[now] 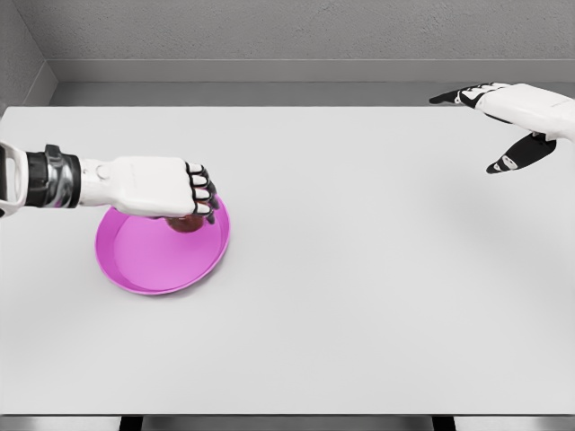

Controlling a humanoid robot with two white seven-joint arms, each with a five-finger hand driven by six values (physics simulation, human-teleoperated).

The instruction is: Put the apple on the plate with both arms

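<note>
Curling its fingers over the apple (185,223), the left hand (162,187) grips it from above, right at the far edge of the pink plate (157,265). Only a dark red sliver of the fruit shows beneath the palm, so whether it rests on the plate or hangs just above it cannot be told. It looks small and round, with no long axis to speak of. Well apart at the far right, the right hand (512,112) hovers with fingers spread, holding nothing; the left is plainly nearer.
</note>
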